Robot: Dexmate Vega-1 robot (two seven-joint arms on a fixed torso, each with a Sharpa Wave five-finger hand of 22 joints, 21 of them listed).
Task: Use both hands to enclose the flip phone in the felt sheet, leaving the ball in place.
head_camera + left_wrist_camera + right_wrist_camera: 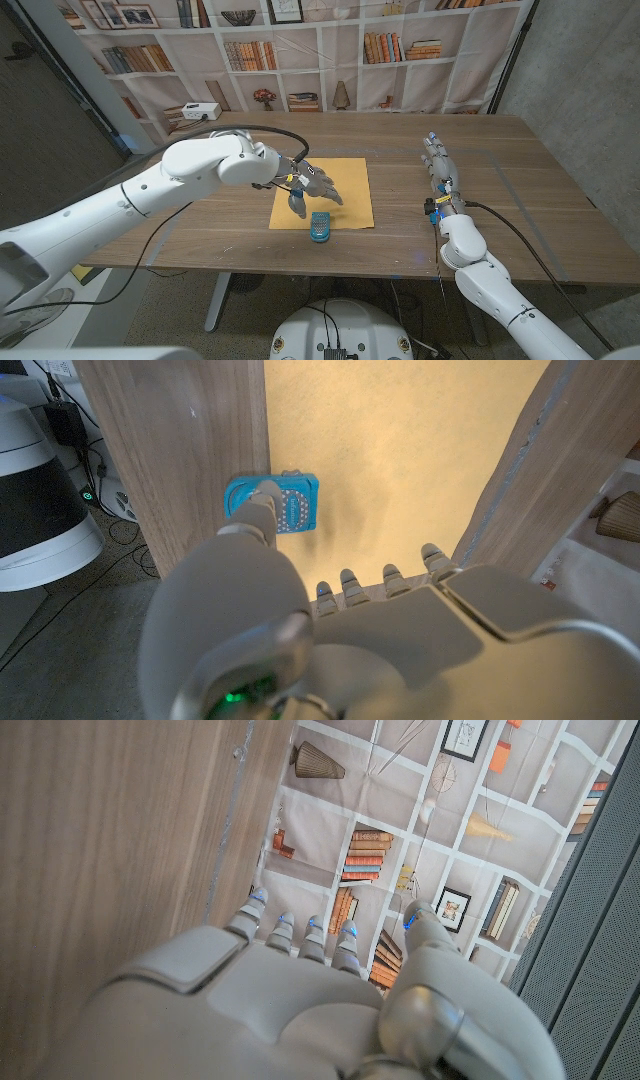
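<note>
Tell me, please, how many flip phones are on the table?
1. The blue flip phone lies at the near edge of the yellow felt sheet, just below the left hand. Something could be hidden under that hand.

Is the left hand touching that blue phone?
Cannot tell. In the left wrist view a finger overlaps the phone; neither contact nor a gap shows plainly.

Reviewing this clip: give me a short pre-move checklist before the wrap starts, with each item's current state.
1. Flip phone on the felt sheet: ok, at its near edge.
2. Left hand over the sheet, empty: ok.
3. Right hand near the sheet: not ok, off to the side above bare table.
4. Ball located: cannot tell.
5. Sheet flat: ok.
</note>
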